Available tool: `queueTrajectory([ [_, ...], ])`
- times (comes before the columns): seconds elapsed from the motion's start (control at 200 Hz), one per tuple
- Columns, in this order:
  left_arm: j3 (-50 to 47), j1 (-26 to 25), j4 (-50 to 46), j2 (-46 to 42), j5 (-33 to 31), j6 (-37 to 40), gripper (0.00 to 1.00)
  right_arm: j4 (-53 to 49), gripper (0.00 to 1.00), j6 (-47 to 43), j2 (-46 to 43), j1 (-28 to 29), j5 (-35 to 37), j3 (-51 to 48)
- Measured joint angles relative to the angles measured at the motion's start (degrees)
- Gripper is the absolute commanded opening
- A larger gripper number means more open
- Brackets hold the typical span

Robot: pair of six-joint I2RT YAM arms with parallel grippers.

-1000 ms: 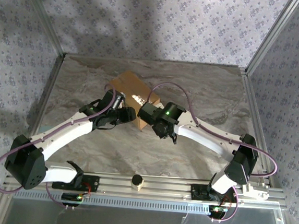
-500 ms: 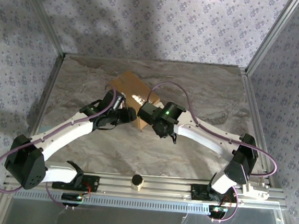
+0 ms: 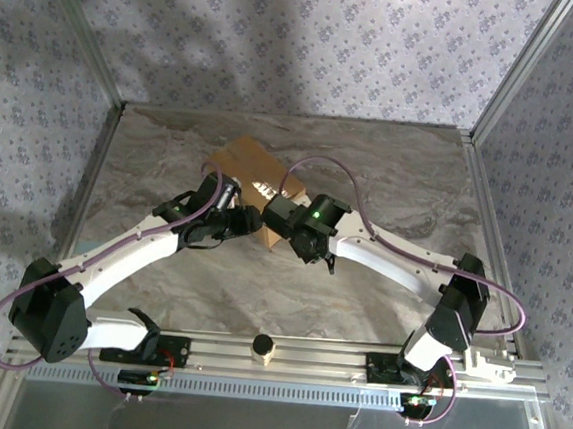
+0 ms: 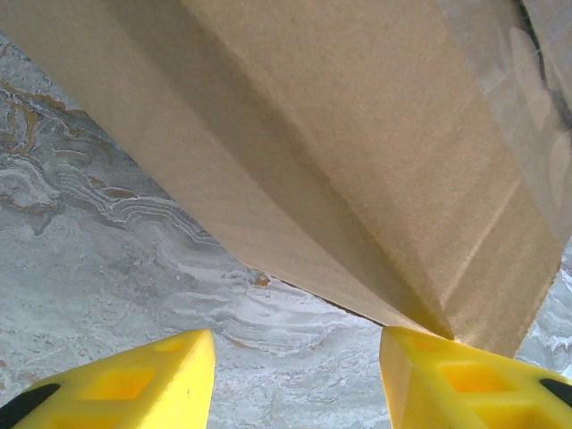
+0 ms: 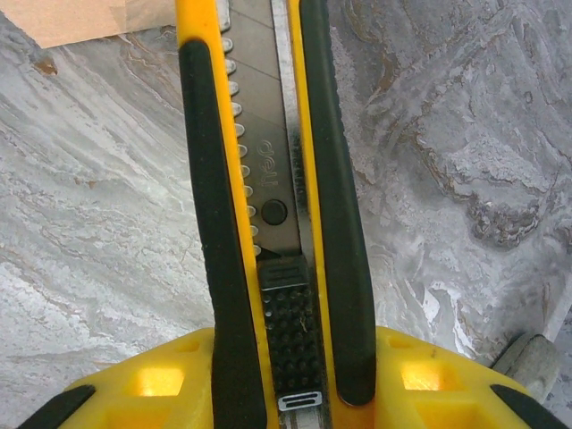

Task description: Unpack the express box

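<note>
The jaws of the left gripper (image 4: 297, 357) stand spread against the near side of the express box (image 3: 251, 167), just left of centre on the table (image 3: 400, 184), seemingly to brace it, while the right gripper (image 5: 284, 362) clamps a utility knife (image 5: 268, 179), likely to cut it open.

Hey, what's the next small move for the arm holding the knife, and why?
Probably raise the right gripper and bring the utility knife onto the taped top of the express box: its flaps look closed, and the knife points past the box's corner over the table.
</note>
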Motion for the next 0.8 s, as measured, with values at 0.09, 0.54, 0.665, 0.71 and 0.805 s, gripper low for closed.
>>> queueTrajectory([
  [0.09,0.0,0.0,0.0,0.0,0.0,-0.2,0.52,-0.1,0.00,0.0,0.1,0.0,0.0,0.3],
  [0.54,0.0,-1.0,0.7,0.0,-0.6,-0.8,0.52,-3.1,0.00,0.0,2.1,1.5,2.8,2.9],
  [0.665,0.0,-1.4,0.9,0.0,-1.2,-1.3,0.52,-4.3,0.00,0.0,3.3,2.1,4.2,3.8],
  [0.71,0.0,-1.5,0.9,0.0,-1.3,-1.4,0.52,-4.7,0.00,0.0,3.7,2.2,4.5,4.2],
  [0.805,0.0,-1.6,0.9,0.0,-1.4,-1.8,0.52,-5.0,0.00,0.0,3.9,2.4,4.7,4.4],
])
